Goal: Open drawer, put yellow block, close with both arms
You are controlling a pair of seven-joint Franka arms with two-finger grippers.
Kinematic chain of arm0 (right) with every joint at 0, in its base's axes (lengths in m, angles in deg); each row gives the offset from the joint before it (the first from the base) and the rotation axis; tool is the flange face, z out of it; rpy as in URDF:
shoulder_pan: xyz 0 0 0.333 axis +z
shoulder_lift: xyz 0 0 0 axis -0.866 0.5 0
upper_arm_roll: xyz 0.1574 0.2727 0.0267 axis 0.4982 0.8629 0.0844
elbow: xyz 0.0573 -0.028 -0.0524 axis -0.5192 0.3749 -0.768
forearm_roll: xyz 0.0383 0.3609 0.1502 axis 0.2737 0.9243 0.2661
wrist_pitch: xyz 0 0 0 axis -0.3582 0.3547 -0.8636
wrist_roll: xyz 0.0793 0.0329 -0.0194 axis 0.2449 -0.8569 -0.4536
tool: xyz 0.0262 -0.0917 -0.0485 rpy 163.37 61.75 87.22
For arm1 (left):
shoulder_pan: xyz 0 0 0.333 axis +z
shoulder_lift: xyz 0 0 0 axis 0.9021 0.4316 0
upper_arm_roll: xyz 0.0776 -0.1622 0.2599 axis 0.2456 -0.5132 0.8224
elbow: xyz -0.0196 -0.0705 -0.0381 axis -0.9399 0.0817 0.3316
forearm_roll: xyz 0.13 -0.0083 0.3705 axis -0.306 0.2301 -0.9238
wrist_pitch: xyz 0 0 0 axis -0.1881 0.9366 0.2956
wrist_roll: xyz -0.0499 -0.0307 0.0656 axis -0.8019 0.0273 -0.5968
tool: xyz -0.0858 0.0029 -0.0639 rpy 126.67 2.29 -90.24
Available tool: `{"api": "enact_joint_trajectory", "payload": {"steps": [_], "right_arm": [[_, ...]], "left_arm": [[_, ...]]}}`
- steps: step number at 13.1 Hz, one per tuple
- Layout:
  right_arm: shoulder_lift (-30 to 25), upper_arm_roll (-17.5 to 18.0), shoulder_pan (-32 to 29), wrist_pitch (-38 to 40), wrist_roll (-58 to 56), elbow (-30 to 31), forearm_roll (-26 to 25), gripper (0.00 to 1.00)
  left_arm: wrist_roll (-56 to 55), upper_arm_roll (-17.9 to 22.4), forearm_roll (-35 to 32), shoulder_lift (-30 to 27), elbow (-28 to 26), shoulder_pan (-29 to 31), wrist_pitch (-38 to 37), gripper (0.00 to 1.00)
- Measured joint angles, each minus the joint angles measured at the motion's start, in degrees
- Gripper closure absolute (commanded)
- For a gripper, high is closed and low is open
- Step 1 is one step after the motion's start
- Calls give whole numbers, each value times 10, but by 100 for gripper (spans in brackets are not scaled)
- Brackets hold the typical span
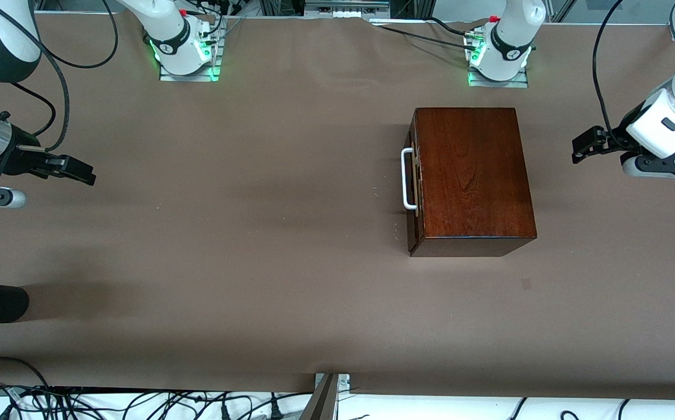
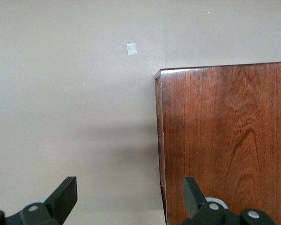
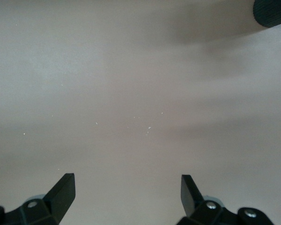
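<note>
The drawer [image 1: 413, 178] sits shut in your wooden box [image 1: 471, 175]. Left pincer [image 2: 126, 199] and right pincer [image 3: 126, 197] hover spread over the table [image 1: 226, 233].

1. No text, label, brand name, number or sign can be read in any of the three views.
2. The polished dark reddish-brown wooden box [image 1: 472, 175] shows wood grain only, with no lettering.
3. The small pale square patch [image 2: 131, 49] on the brown table cover is blank.
</note>
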Motion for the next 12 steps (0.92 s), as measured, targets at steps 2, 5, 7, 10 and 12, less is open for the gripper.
{"api": "enact_joint_trajectory", "payload": {"steps": [2,5,7,10,12], "right_arm": [[0,0,0,0,0,0,0,0],[0,0,0,0,0,0,0,0],[0,0,0,0,0,0,0,0],[0,0,0,0,0,0,0,0],[0,0,0,0,0,0,0,0]], "left_arm": [[2,-1,0,-8,-5,0,3,0],[3,-1,0,-10,-6,0,8,0],[3,-1,0,-10,-6,0,10,0],[3,-1,0,-10,-6,1,11,0],[3,0,0,-10,-6,3,11,0]]}}
